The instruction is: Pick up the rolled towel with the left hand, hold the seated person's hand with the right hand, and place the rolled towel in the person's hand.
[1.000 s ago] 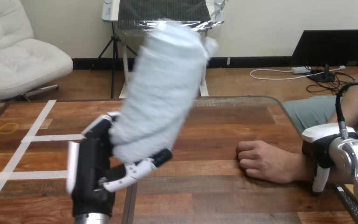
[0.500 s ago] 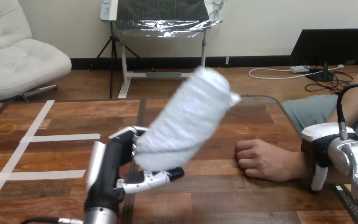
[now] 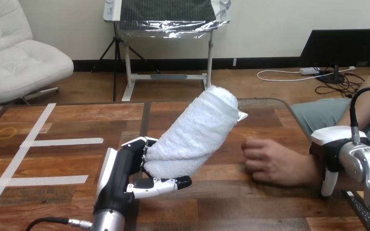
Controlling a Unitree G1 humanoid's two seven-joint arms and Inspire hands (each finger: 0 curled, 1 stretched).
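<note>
**A:** Where is the towel lying?

**B:** The towel is sitting in the left hand, just left of the frame's centre and raised clear of the tabletop. It is leaning, with its lower end in the hand and its upper end pointing toward the upper right. A loose corner is sticking out at the top.

**A:** How is that hand gripping it?

**B:** It is holding the roll's lower end. The fingers are curling over the far side and the thumb is reaching under the near side. The left arm is coming up from the bottom edge.

**A:** And the person's hand?

**B:** The person's hand is resting on the tabletop right of centre, loosely curled, with its knuckles facing left. It is lying near the towel without touching it, with bare wood showing between them.

**A:** What is the right hand doing?

**B:** The right hand is sitting at the frame's right edge, over the person's wrist. Whether it is clasping the wrist, I cannot tell.

**A:** Anything else?

**B:** White tape strips are running across the tabletop at the left, and a yellow ring is lying beyond them.
</note>
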